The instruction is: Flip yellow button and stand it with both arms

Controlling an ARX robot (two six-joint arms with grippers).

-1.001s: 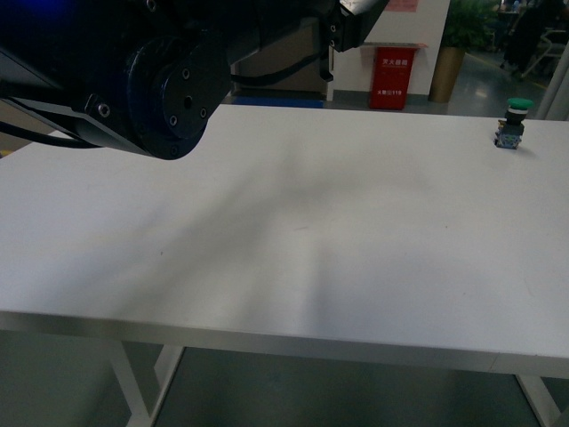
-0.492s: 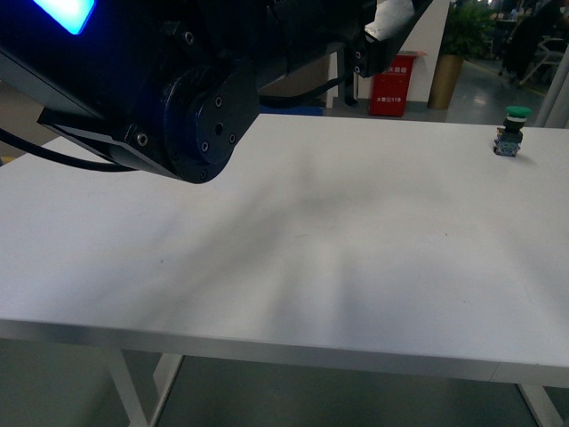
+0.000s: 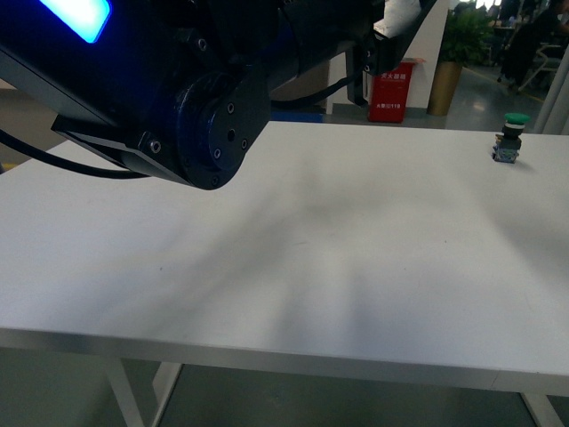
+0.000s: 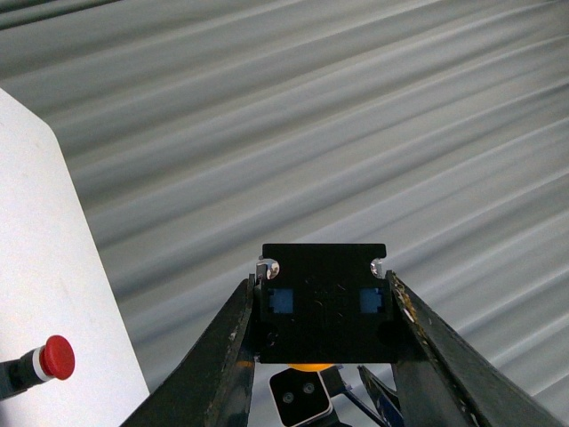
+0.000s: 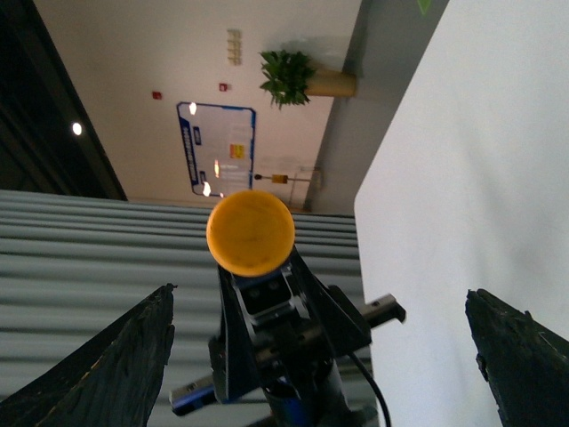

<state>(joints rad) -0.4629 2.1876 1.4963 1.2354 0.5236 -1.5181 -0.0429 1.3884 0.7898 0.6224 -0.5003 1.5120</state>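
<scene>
Currently, the white table [image 3: 356, 267] fills the front view. The left arm [image 3: 209, 124], with its blue light panel [image 3: 76, 13] lit, hangs over the table's near-left part. The left gripper [image 4: 324, 298] is clamped on the black-and-blue block of the yellow button [image 4: 324, 316]. The button is held in the air clear of the tabletop, cap facing the right wrist camera. The right gripper [image 5: 318, 290] is spread wide, touching nothing. A green-capped button [image 3: 511, 138] stands at the far right edge. A red-capped button [image 4: 49, 358] is on the table too.
</scene>
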